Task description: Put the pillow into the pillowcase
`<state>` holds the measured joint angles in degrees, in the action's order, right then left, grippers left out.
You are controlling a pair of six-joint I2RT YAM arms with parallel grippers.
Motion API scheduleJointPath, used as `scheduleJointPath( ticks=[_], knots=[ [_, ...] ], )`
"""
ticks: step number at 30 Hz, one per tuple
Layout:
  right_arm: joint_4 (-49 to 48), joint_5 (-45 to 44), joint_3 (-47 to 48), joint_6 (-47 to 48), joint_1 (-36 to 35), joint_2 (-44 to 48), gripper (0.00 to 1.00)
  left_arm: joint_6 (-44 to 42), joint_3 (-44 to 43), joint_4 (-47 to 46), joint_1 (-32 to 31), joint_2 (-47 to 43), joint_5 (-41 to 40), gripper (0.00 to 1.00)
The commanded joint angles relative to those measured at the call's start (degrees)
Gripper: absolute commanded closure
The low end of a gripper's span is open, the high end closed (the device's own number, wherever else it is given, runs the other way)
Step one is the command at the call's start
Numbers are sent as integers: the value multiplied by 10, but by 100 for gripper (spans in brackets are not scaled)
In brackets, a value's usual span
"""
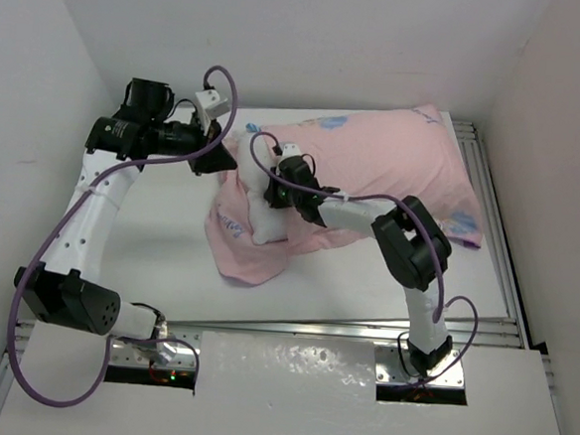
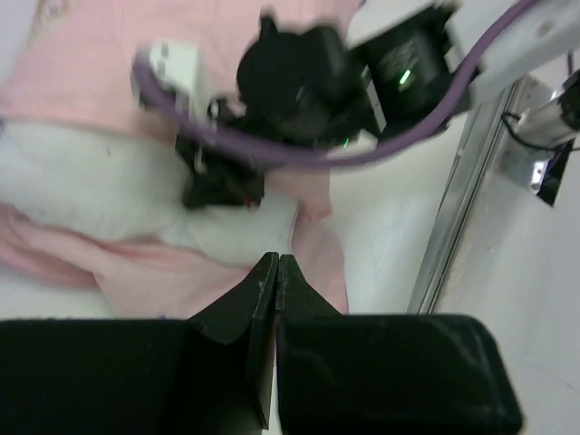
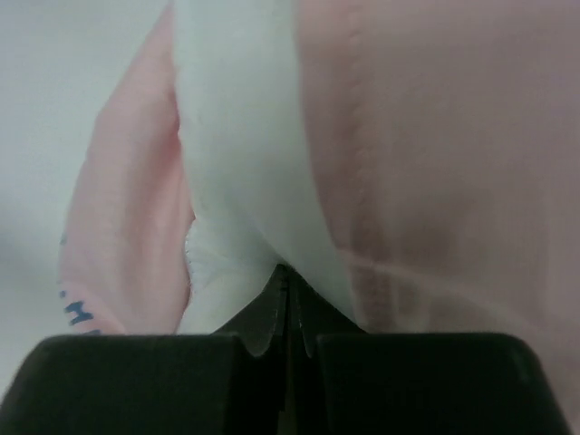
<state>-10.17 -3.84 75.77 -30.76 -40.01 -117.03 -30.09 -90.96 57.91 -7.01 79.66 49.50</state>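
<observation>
The white tabletop (image 1: pixel 159 238) carries the pillowcase (image 1: pixel 393 165), pale pink side up. It stretches from the tabletop's middle to its far right corner, plump along most of that length. Its open mouth faces the left edge, and a slack lip trails toward the near edge. The pillow (image 1: pixel 267 219) lies mostly inside, with only a white end bulging out of that mouth.

The right hand (image 1: pixel 274 194) sits on this bare end. Its fingers are closed tight together, their tips pressed into a fold of the white cloth just beside the pink hem. The left hand (image 1: pixel 219 161) is at the far side of the mouth, also closed. Its tips meet well above the pink fabric and hold nothing.

Blue lettering (image 3: pixel 77 313) on the pillowcase's lip is too blurred to read.
</observation>
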Motion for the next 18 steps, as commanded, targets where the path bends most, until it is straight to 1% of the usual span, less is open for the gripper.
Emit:
scheduleJointPath(
  ticks=[1, 2, 4, 5, 6, 7, 8, 9, 10, 11, 12, 13, 14, 17, 18],
  knots=[
    [10, -52, -25, -13, -2, -55, 100, 51, -13, -45, 4, -8, 61, 100],
    [3, -27, -24, -18, -1, -59, 100, 46, 15, -48, 4, -10, 42, 100],
    [-16, 0, -36, -18, -1, -55, 100, 26, 61, -62, 4, -6, -44, 100],
    [-37, 8, -43, -21, -1, -42, 100, 34, 113, -74, 4, -1, -81, 100],
    [-43, 22, -49, -25, -2, -36, 100, 63, 137, -86, 4, 10, -138, 97],
    [-49, 28, -58, -29, -1, -30, 100, 80, 160, -120, 4, 15, -151, 89],
    [-62, 36, -62, -39, -1, -22, 100, 97, 207, -144, 4, 17, -157, 74],
    [-70, 49, -68, -45, -1, -19, 100, 138, 233, -206, 4, 16, -161, 51],
    [-84, 59, -77, -55, -2, -16, 100, 162, 277, -240, -1, 14, -166, 45],
    [-91, 65, -83, -60, -2, -10, 100, 180, 293, -275, -7, 11, -180, 42],
    [-97, 69, -95, -63, -3, -7, 100, 202, 307, -329, -16, 11, -226, 38],
    [-111, 71, -101, -69, -3, -2, 100, 210, 323, -352, -37, 15, -256, 38],
    [-117, 71, -108, -70, -4, 7, 100, 218, 329, -390, -47, 20, -301, 36],
    [-122, 73, -118, -69, -4, 14, 100, 232, 329, -424, -72, 58, -358, 36],
    [-122, 74, -118, -68, -4, 15, 100, 235, 323, -427, -78, 73, -367, 35]
  ],
)
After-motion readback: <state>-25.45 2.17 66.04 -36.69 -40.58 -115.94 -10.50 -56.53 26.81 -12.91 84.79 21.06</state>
